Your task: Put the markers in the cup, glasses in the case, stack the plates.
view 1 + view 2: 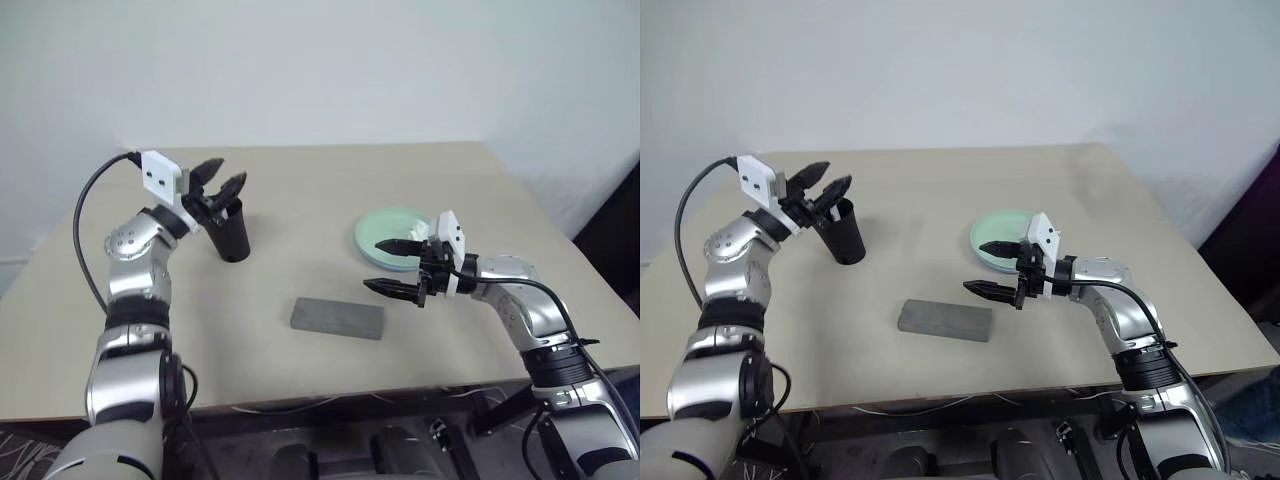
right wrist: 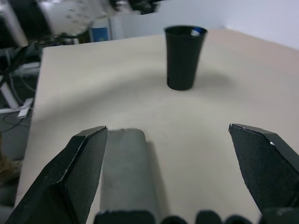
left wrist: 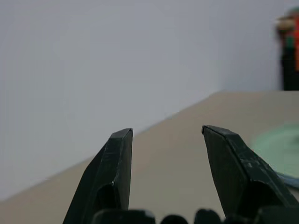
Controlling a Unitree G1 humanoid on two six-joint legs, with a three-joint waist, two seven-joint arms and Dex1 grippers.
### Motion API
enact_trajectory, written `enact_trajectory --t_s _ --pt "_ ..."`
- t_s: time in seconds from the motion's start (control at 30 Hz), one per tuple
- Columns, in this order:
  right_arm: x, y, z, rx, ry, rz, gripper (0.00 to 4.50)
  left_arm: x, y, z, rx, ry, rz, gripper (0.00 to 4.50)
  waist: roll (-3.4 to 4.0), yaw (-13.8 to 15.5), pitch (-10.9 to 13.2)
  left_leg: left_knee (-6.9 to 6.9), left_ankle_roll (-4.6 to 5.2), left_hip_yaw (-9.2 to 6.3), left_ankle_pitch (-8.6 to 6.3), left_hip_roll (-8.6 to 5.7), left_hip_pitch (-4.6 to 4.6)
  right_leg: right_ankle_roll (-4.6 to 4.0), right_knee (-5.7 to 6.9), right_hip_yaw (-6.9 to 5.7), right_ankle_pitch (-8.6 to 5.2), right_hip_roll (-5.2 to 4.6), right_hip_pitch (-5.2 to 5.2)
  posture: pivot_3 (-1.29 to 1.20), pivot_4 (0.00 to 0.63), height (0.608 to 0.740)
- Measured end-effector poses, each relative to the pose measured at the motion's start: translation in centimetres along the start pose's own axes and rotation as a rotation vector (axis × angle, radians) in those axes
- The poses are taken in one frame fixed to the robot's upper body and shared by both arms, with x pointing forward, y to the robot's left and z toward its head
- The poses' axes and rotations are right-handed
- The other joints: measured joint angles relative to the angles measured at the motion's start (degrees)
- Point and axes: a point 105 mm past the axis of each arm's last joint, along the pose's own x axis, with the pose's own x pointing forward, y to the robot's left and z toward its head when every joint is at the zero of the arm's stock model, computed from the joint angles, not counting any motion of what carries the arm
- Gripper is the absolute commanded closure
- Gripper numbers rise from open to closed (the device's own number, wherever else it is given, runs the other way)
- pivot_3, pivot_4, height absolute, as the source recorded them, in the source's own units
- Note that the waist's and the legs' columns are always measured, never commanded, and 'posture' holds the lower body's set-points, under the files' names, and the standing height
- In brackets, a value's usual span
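Hovering parted over the cup (image 1: 233, 232), left pincer (image 1: 222, 180) (right pincer (image 1: 390, 267) wide).

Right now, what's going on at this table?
A two-armed robot is tidying. Its left tool is open just above the black cup, holding nothing. The right tool hangs wide open between the closed grey case and the mint green plate. A blue tip shows inside the cup.

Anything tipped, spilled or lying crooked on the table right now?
Nothing stands out. The cup stands upright, a blue marker tip showing at its rim; the case lies flat and shut, and the green plate sits level.
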Motion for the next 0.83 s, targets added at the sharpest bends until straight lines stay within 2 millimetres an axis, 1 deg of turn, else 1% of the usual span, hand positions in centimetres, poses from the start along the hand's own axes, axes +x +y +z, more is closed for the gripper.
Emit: enact_trajectory --t_s 0.07,0.17,0.23,0.37,0.43,0.53,0.67,0.73,0.83 --pt "-0.2 -0.9 -1.1 0.019 0.021 -0.06 0.0 -1.3 -2.0 -1.3 -0.03 0.056 -0.046 2.06 -0.01 0.05 0.0 -0.01 0.0 -0.05 0.01 0.03 0.02 -0.01 0.04 -0.02 0.01 0.03 0.0 0.0 0.0 0.74" --pt "-0.8 -2.3 -2.9 0.067 0.039 -0.159 0.0 -2.6 -4.3 -2.4 -0.055 0.109 -0.067 2.06 -0.02 0.4 0.01 0.01 0.0 -0.09 0.02 0.02 0.06 -0.03 0.06 -0.05 0.0 0.03 0.06 0.0 0.0 0.74" --pt "-1.3 -2.7 -3.8 0.089 0.044 -0.205 0.0 -3.2 -5.2 -2.9 -0.056 0.125 -0.055 2.06 -0.02 0.62 0.01 0.04 0.0 -0.08 0.02 0.0 0.12 -0.03 0.04 -0.04 0.0 0.01 0.15 0.0 0.0 0.74" --pt "-2.9 -3.8 -5.2 0.121 0.058 -0.284 0.0 -3.7 -6.4 -4.7 -0.091 0.15 0.032 2.06 0.0 0.57 0.01 0.07 -0.01 -0.02 0.02 -0.04 0.29 -0.04 -0.05 -0.02 -0.01 -0.03 0.37 0.0 0.0 0.74" --pt "-4.3 -4.5 -5.8 0.138 0.068 -0.326 0.0 -4.3 -6.7 -6.0 -0.106 0.178 0.09 2.06 0.0 0.57 0.01 0.07 0.0 -0.02 0.02 -0.04 0.29 -0.04 -0.07 -0.02 -0.01 -0.03 0.37 0.0 0.0 0.74" --pt "-5.7 -5.3 -6.6 0.155 0.078 -0.385 0.0 -4.9 -7.1 -7.3 -0.131 0.196 0.145 2.06 0.0 0.56 0.01 0.06 0.0 -0.03 0.02 -0.03 0.29 -0.04 -0.06 -0.02 -0.01 0.01 0.36 0.0 0.0 0.74" --pt "-6.2 -5.3 -7.1 0.168 0.08 -0.407 0.0 -5.5 -7.1 -8.9 -0.107 0.25 0.187 2.06 0.01 0.36 0.02 0.06 0.0 -0.04 0.02 -0.01 0.31 -0.05 -0.03 -0.02 -0.01 0.07 0.35 0.0 0.0 0.74" --pt "-6.3 -5.3 -7.1 0.169 0.082 -0.408 0.0 -5.5 -7.2 -9.3 -0.103 0.261 0.203 2.06 0.01 0.37 0.02 0.06 -0.01 -0.02 0.02 -0.02 0.3 -0.05 -0.05 0.01 -0.01 0.05 0.36 0.0 0.0 0.74" --pt "-6.2 -5.3 -7.1 0.168 0.083 -0.408 0.0 -5.1 -7.9 -9.6 -0.11 0.255 0.197 2.06 0.01 0.39 0.02 0.06 -0.01 -0.01 0.01 -0.04 0.27 -0.05 -0.1 0.02 -0.01 0.02 0.37 0.0 0.0 0.74"
